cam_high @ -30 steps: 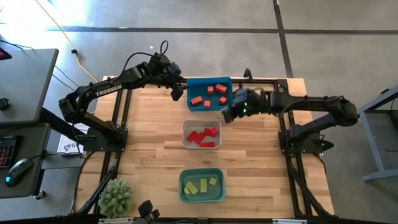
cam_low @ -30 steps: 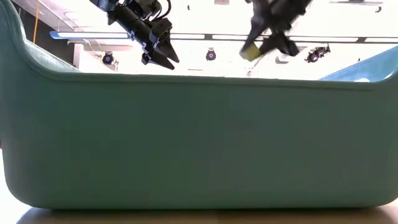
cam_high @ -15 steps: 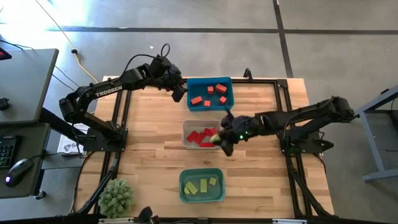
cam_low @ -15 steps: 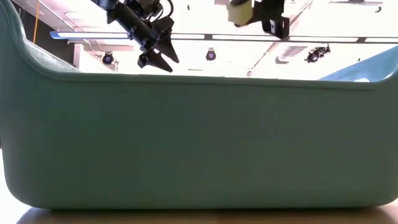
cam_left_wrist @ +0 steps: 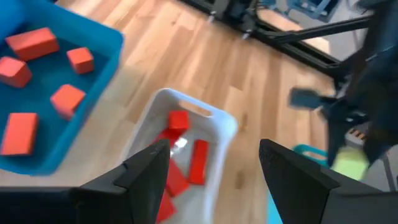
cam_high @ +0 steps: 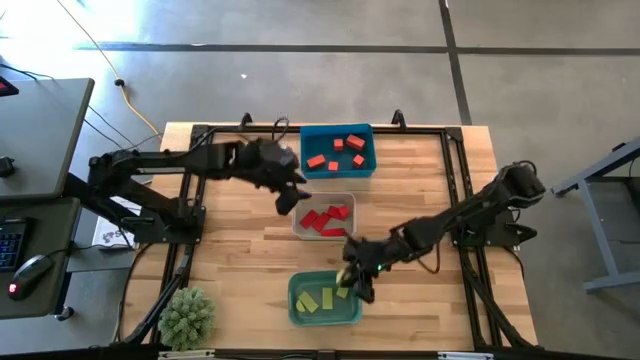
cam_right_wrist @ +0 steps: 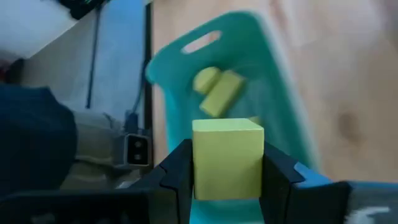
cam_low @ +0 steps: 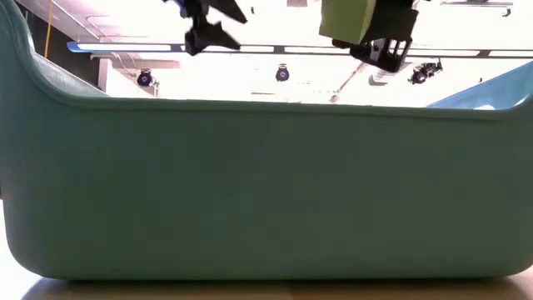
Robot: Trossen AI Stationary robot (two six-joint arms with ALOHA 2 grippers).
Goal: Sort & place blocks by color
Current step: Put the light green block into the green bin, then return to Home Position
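Note:
My right gripper [cam_high: 352, 280] is shut on a yellow-green block [cam_right_wrist: 227, 158] and hangs over the far right corner of the teal bin [cam_high: 296, 310]. That bin holds four yellow-green blocks [cam_high: 322, 298]. My left gripper [cam_high: 290, 196] is open with nothing between its fingers. It hovers by the left far corner of the clear-grey bin [cam_high: 298, 228], where several red blocks [cam_high: 326, 218] lie. Several orange blocks [cam_high: 338, 152] lie in the blue bin [cam_high: 308, 168] at the far side. In the low view the held block [cam_low: 348, 20] shows above the teal wall [cam_low: 266, 192]. My right gripper pinches the yellow-green block by two opposite sides [cam_right_wrist: 198, 168] between its two fingers [cam_right_wrist: 177, 177]. The fingers slant down toward the table's near left. The block is lifted clear, above the teal bin's rim.
The three bins stand in a row down the middle of the wooden table [cam_high: 240, 250]. A small green plant [cam_high: 187, 318] stands at the near left corner. Bare wood lies on both sides of the bins. A desk with a keyboard and mouse [cam_high: 30, 270] stands beyond the table's left edge.
My right gripper has carried the yellow-green block from beside the blue bin toward the near edge, past the clear-grey bin to above the teal bin, sinking and rolling on the way. My left gripper has swung from the blue bin's far left corner toward the clear-grey bin, staying open.

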